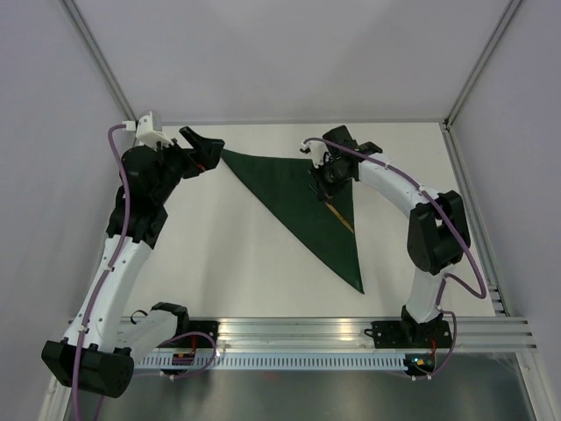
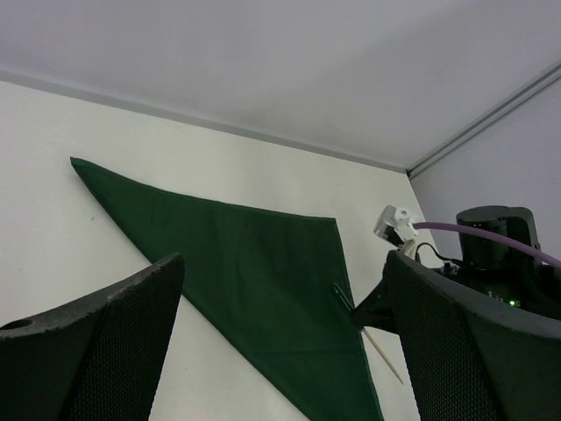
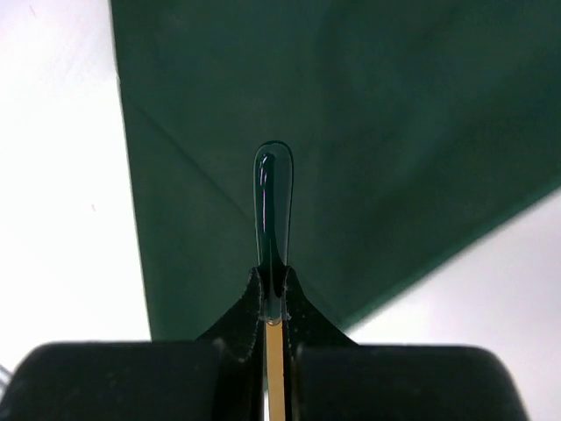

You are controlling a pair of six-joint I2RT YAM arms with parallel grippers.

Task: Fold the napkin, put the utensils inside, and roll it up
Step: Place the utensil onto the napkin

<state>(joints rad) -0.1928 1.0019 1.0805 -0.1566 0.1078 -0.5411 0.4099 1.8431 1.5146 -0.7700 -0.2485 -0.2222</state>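
Item: napkin [image 1: 302,197], folded to a triangle, flat on table [image 1: 263,263]; step in hand, placing knife [image 3: 273,197] (right gripper [image 3: 273,294] clamped on it, above the cloth's right edge); left gripper [image 1: 205,151] spread, empty; next, likely: lower, release.

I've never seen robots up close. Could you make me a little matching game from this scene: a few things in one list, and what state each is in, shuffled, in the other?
Things:
1. napkin
2. knife
3. left fingers
4. right fingers

States:
A. spread wide apart, holding nothing
B. pinched partway along, shiny blade sticking out ahead
C. lying folded in a green triangle
D. closed tight on something slim

Pairs: 1-C, 2-B, 3-A, 4-D.
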